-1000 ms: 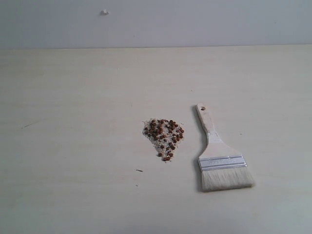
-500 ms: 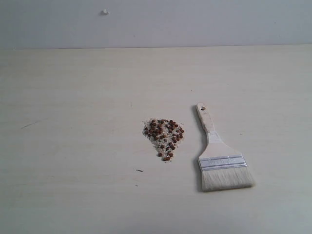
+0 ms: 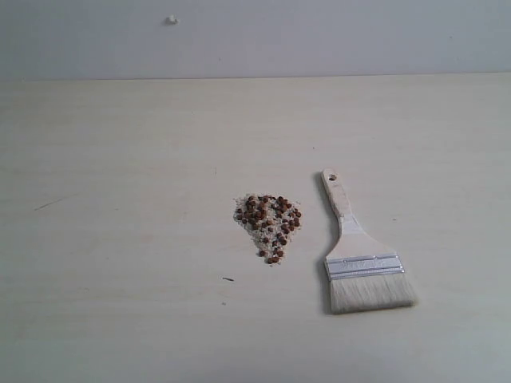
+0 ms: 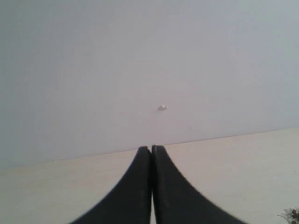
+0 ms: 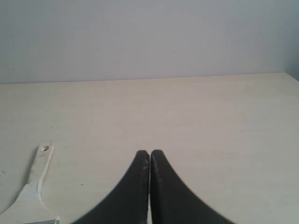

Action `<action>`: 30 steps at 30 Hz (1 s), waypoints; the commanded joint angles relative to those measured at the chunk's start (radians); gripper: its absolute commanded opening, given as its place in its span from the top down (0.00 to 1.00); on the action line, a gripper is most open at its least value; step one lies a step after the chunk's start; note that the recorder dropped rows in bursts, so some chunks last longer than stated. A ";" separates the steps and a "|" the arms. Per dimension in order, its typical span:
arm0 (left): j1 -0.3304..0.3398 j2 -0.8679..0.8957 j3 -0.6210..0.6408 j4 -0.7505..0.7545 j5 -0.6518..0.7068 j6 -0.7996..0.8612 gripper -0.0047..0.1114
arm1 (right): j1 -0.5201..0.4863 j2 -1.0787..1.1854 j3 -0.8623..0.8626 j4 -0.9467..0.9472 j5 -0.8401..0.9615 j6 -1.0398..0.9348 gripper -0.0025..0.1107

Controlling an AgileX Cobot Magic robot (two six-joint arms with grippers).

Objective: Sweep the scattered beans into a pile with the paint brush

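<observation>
Beans: dozens of tiny round reddish-brown beans, gathered in one tight, roughly triangular heap on the pale wood-grain table, lying in a dusting of fine whitish grains.
Paint brush: flat wide paint brush with a pale wooden handle, silver metal ferrule and off-white bristles. It lies flat on the table just right of the beans, apart from them, with nothing holding it. The holed handle end points toward the far wall; the bristles reach nearer the camera than the heap's narrow tip.
Left end effector: black left end effector, clenched, jaws pressed together with nothing between them. A dark speckled patch at the corner of its view is probably the edge of the beans, but it is too cropped to be sure.
Right end effector: black right end effector, likewise clenched and empty, clear of the brush handle.
Wall: plain grey-white wall behind the beans, bearing a small white speck.
Stray mark: short dark fleck on the table, nearer the camera than the beans and slightly left.
</observation>
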 commanded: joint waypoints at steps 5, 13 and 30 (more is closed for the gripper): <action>0.136 -0.006 0.003 0.655 0.219 -0.687 0.96 | 0.000 -0.006 0.004 -0.005 -0.003 0.003 0.98; 0.181 -0.006 0.003 0.852 0.406 -0.894 0.96 | 0.000 -0.006 0.004 -0.005 -0.003 0.003 0.98; 0.181 -0.006 0.003 0.854 0.406 -0.889 0.96 | 0.000 -0.006 0.004 -0.005 -0.003 0.003 0.98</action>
